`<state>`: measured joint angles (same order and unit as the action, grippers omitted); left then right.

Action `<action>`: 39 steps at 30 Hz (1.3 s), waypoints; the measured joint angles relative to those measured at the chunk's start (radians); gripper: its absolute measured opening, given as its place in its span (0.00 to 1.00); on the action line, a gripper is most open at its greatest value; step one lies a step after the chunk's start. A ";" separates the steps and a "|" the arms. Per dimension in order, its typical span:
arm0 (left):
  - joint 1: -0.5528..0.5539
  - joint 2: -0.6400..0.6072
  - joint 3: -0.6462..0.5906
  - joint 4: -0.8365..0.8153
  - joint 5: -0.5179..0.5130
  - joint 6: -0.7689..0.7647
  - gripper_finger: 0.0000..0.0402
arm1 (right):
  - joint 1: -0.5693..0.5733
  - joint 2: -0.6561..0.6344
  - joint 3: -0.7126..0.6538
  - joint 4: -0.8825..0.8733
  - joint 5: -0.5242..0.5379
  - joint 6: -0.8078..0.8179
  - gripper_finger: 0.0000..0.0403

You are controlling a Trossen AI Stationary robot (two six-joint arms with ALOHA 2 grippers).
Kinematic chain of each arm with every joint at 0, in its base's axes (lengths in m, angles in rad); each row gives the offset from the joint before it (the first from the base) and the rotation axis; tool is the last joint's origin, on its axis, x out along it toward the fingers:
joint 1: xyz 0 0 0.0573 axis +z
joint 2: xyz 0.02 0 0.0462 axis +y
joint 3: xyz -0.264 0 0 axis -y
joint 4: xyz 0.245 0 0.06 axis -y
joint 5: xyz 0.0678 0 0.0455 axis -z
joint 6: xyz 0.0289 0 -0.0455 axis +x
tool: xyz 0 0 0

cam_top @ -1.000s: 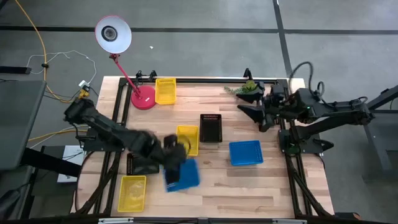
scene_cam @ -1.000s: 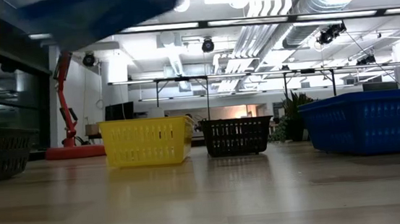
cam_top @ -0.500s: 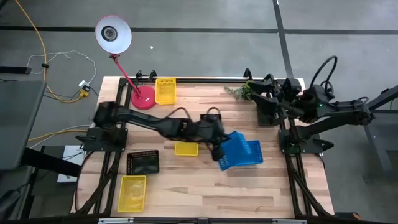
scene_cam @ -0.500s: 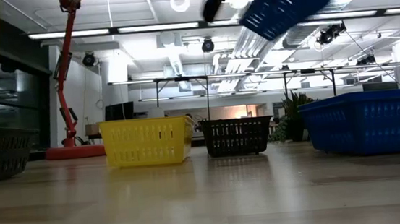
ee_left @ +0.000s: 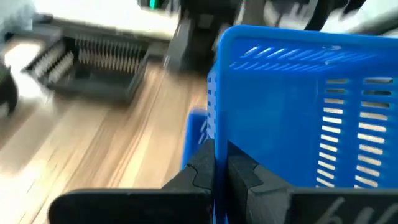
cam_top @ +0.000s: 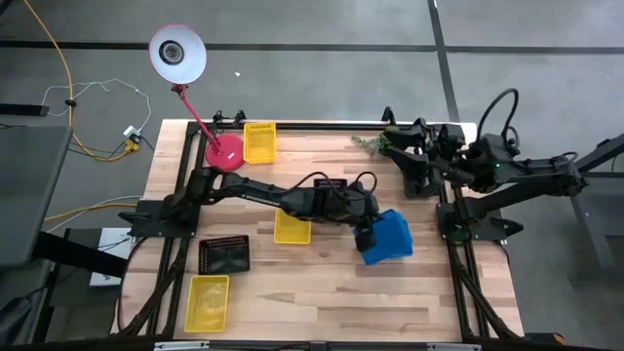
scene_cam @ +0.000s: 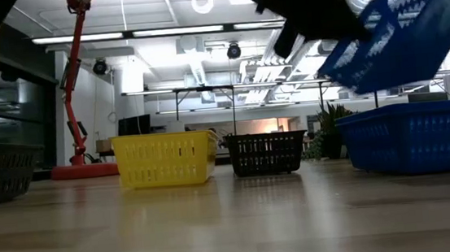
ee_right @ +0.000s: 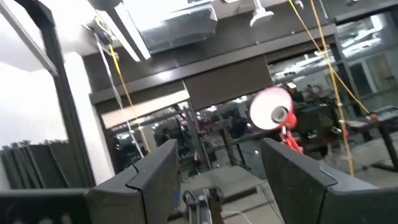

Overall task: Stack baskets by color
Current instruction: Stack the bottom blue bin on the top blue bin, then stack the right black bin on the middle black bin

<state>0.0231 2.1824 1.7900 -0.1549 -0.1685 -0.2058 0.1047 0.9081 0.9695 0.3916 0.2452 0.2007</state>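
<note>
The left arm stretches low across the bench toward its right edge, its left claw (cam_top: 365, 234) clamped on a blue basket's (cam_top: 393, 230) wall, tilted above the second blue basket (scene_cam: 406, 136). A second ago it hung near the front-left. The right claw (cam_top: 408, 166) waits wide open, empty, at the far-right corner.

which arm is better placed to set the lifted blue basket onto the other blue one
Left. The left gripper is shut on the lifted blue basket, tilted right above the blue basket on the table. The right gripper is open, back at the table's far right edge.
</note>
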 joint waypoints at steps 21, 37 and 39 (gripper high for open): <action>0.007 -0.002 -0.001 -0.143 0.040 0.084 0.00 | 0.000 0.001 0.000 -0.033 0.000 0.007 0.55; 0.007 -0.003 -0.002 -0.144 0.002 0.083 0.30 | 0.000 0.001 0.000 -0.036 -0.001 0.007 0.55; 0.010 -0.004 -0.001 -0.148 0.003 0.055 0.37 | 0.000 0.001 0.000 -0.036 -0.001 0.007 0.55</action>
<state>0.0327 2.1780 1.7889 -0.3031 -0.1657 -0.1507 0.1049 0.9089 0.9695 0.3553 0.2443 0.2081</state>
